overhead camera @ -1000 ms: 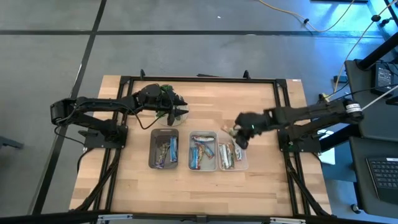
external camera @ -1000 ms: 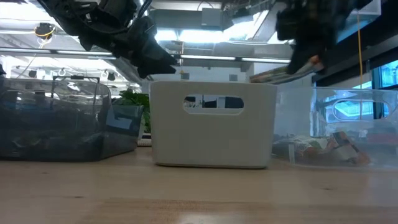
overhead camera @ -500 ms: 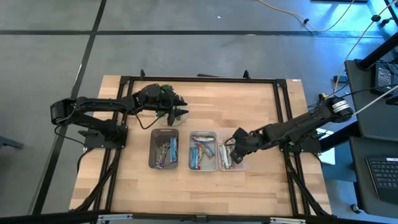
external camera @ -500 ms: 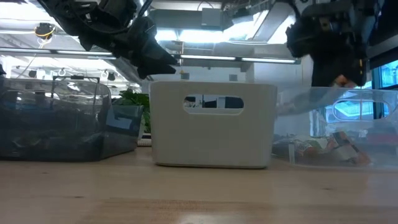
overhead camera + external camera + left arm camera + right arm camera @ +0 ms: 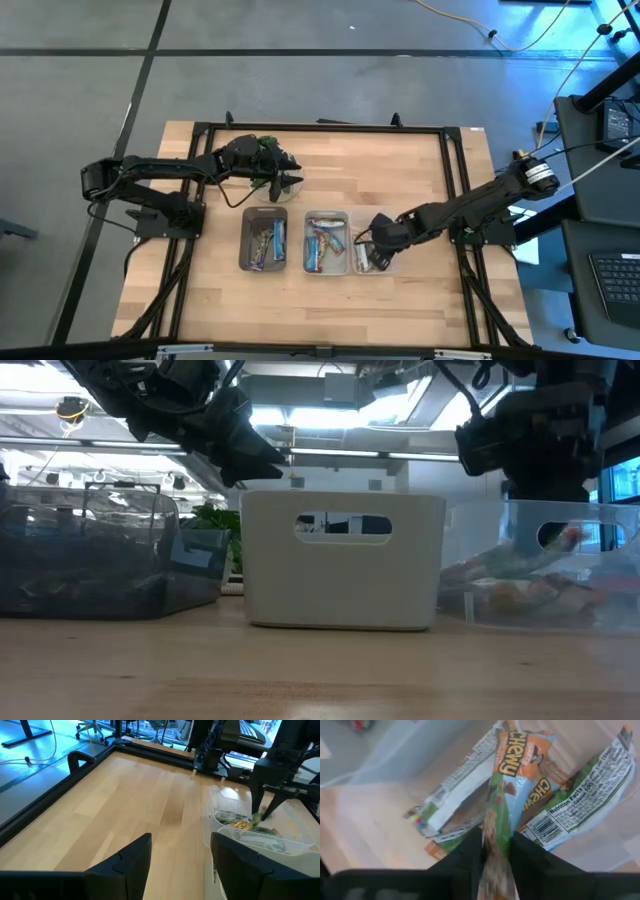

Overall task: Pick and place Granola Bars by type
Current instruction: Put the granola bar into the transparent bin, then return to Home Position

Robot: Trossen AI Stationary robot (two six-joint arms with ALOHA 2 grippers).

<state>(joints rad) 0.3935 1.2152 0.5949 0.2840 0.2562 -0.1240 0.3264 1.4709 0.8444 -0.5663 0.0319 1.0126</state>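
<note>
My right gripper [image 5: 373,243] [image 5: 496,854] reaches down into the clear bin [image 5: 388,262] [image 5: 610,520] and is shut on a green-and-orange granola bar [image 5: 503,780]. Other bars with white, blue and orange wrappers [image 5: 580,800] lie flat on that bin's floor. More bars lie in the white middle bin [image 5: 325,243] and the grey bin [image 5: 264,240]. My left gripper [image 5: 277,178] [image 5: 180,860] hangs open over the leafy green plant [image 5: 268,150], touching nothing. My right gripper pinches one end of the green-and-orange bar [image 5: 494,831] between its two fingers, which lie along the bar. It comes from above, slanting down from the table's right side. The bar's far end [image 5: 510,747] rests on the other bars in the clear bin.
The three bins stand side by side in the table's middle. The plant on its round dish [image 5: 290,183] sits just beyond the grey bin. A black frame [image 5: 320,127] runs round the table. Bare wood lies beyond the bins [image 5: 370,165] and along the near edge.
My right gripper has moved toward the near edge and down, from above the clear bin's far end into the bin. It has carried the bar down with it; the bar now lies among the others inside. My left arm has kept still.
</note>
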